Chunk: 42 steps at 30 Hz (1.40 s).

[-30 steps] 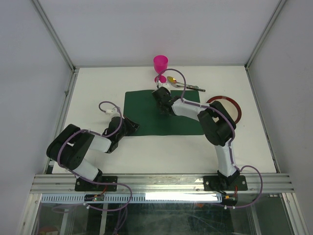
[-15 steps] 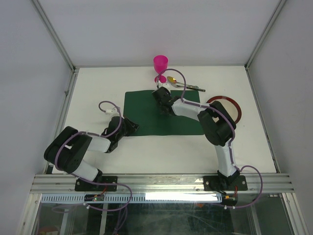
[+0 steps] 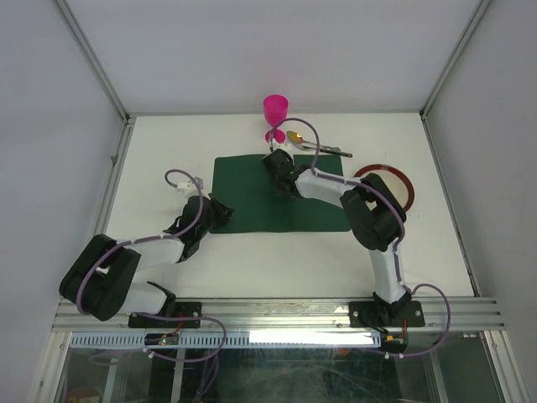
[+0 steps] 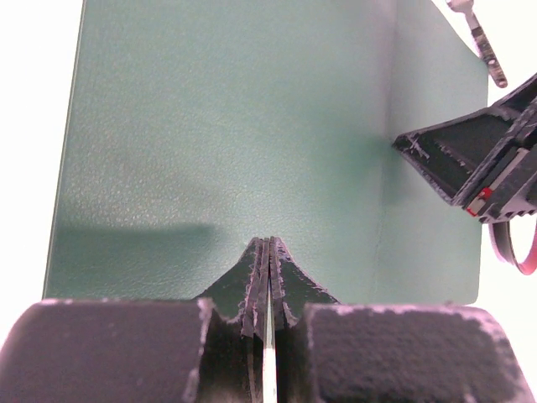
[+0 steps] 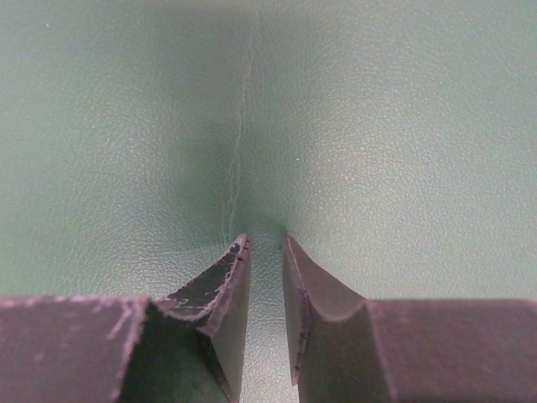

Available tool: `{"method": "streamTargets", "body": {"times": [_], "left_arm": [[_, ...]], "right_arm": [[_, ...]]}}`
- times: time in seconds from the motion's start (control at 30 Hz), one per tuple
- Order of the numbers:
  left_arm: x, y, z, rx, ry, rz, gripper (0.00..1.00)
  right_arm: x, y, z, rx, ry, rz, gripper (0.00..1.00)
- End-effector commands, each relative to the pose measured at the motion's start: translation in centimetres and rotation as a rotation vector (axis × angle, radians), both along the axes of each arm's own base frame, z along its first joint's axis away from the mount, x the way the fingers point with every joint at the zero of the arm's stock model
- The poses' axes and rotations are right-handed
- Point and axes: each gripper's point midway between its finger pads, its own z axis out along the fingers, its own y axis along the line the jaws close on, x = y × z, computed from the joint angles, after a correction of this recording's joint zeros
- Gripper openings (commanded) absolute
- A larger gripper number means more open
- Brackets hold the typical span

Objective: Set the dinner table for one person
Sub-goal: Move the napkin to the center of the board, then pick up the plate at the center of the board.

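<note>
My L end effector (image 4: 268, 243) is clenched tight, tips at the near left corner of the green mat (image 3: 243, 191); can't tell if it pinches it. My R end effector (image 5: 262, 241) is nearly closed, at a crease in the mat. The mat lies mid on the big white tabletop (image 3: 168, 151). A pink cup (image 3: 275, 107) stands just past it, w/ a red-rimmed plate (image 3: 409, 186) to the right.

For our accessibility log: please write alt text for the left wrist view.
The closed left hand points across a dark green rectangular textured placemat. The black right hand touches a crease in it; a silver metal utensil handle lies beyond the mat.
</note>
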Motion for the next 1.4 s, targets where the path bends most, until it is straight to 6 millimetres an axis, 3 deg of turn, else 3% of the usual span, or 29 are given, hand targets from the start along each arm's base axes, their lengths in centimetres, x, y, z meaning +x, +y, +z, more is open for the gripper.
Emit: {"method": "streamTargets", "body": {"times": [0.0,0.1,0.17,0.2,0.27,0.33,0.6,0.73,0.87,1.13,1.27,1.37], "left_arm": [[1.7,-0.3,4.0,0.019,-0.108,0.008,0.0],[2.2,-0.2,5.4,0.025,-0.138,0.01,0.0],[2.3,-0.5,6.4,0.024,-0.164,-0.009,0.07],[2.3,-0.6,6.9,0.02,-0.176,-0.013,0.13],[2.4,-0.7,7.9,0.014,-0.196,-0.02,0.42],[2.5,-0.9,8.8,0.01,-0.214,-0.027,0.61],[2.8,-2.7,12.5,0.005,-0.293,-0.139,0.83],[3.2,-3.9,13.2,0.006,-0.304,-0.199,0.87],[3.3,-4.7,13.6,-0.007,-0.317,-0.233,0.87],[3.7,-6.0,12.2,-0.011,-0.308,-0.29,0.87],[4.0,-6.5,11.8,-0.018,-0.308,-0.312,0.87],[4.2,-7.0,11.7,-0.026,-0.308,-0.331,0.87]], "right_arm": [[0.7,-0.6,4.3,0.017,-0.074,-0.018,0.26],[1.1,-0.6,6.0,0.016,-0.102,-0.02,0.32],[1.3,-0.8,7.3,0.012,-0.119,-0.025,0.36],[1.4,-0.8,8.2,0.016,-0.133,-0.024,0.38],[1.5,-0.9,9.8,0.023,-0.159,-0.025,0.42],[1.5,-1.1,11.5,0.033,-0.187,-0.031,0.45],[1.1,-4.1,18.4,0.061,-0.3,-0.073,0.59],[1.3,-8.5,20.3,0.091,-0.324,-0.173,0.63],[1.3,-14.1,20.6,0.083,-0.341,-0.302,0.66],[0.1,-25.9,17.6,0.07,-0.275,-0.558,0.66],[-1.2,-30.8,15.8,0.068,-0.238,-0.692,0.65],[-2.3,-33.0,14.6,0.087,-0.215,-0.772,0.65]]}}
